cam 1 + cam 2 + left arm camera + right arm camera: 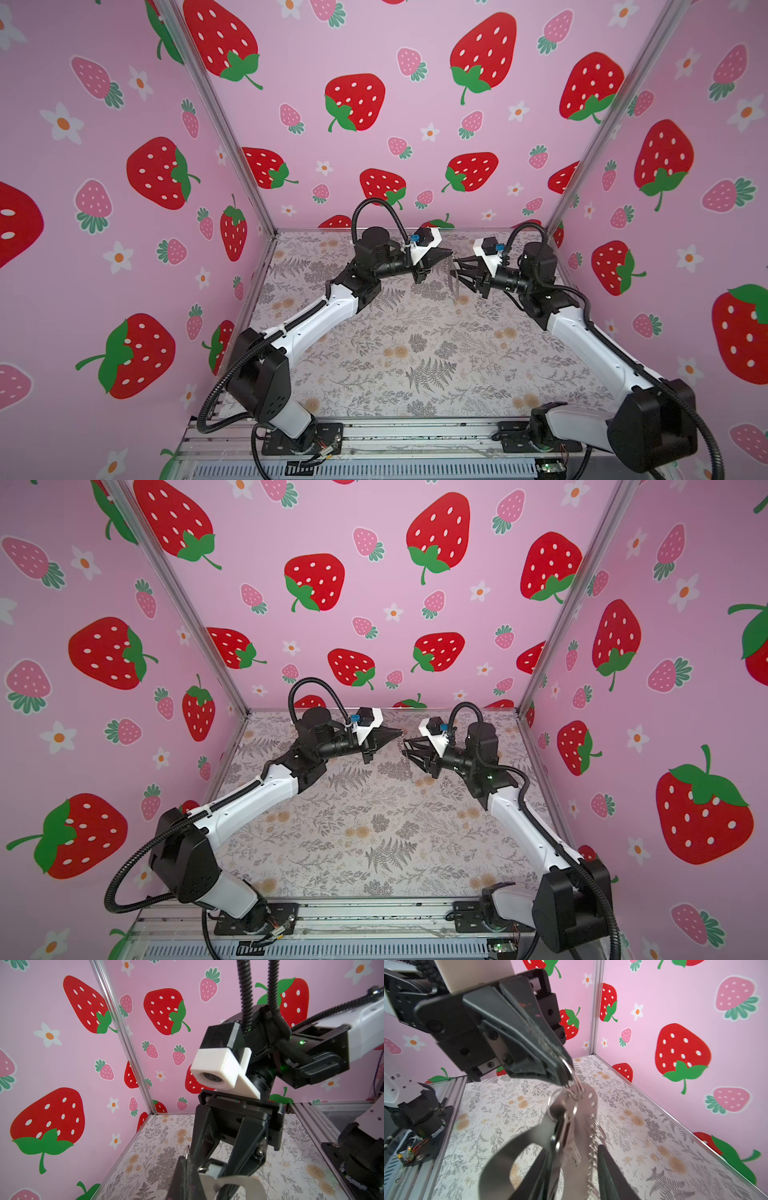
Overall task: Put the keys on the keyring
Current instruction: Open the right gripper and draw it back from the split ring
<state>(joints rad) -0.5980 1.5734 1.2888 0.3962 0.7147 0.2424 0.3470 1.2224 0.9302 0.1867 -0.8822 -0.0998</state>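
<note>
two grippers meet in air above the middle of the table (415, 353). the left gripper (563, 1071) is clenched on a ring (572, 1073) of the keyring (590, 1103), which hangs long side downward; the right gripper (454, 268), nearer the silver key (574, 1150), stands released around it.

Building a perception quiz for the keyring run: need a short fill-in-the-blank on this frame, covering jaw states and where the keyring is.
1. The left gripper has its jaws ___ on a ring of the keyring.
2. The right gripper has its jaws ___.
3. The keyring hangs ___ the table, not touching it.
4. The walls are printed with ___.

Missing words: shut; open; above; strawberries.
</note>
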